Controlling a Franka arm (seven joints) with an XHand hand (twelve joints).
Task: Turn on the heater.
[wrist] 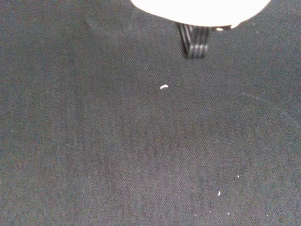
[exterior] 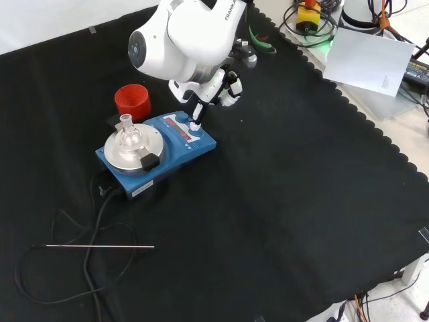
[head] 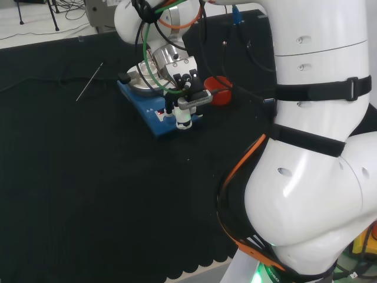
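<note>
Reaching down from the hand (exterior: 213, 86), one straight finger, tip on the blue heater (exterior: 175, 142) front panel, holding nothing.

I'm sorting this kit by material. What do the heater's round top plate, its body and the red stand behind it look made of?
Heater's top plate: likely brushed metal, silvery with a dull sheen. Body: blue, smooth, painted metal or plastic; can't tell. Red stand: probably rubber or plastic, matte and ribbed.

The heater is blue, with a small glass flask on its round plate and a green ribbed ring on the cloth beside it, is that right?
Not quite: the ribbed ring beside the heater is red, not green, as the front view shows. The heater is blue and a small glass flask does stand on its round plate.
</note>
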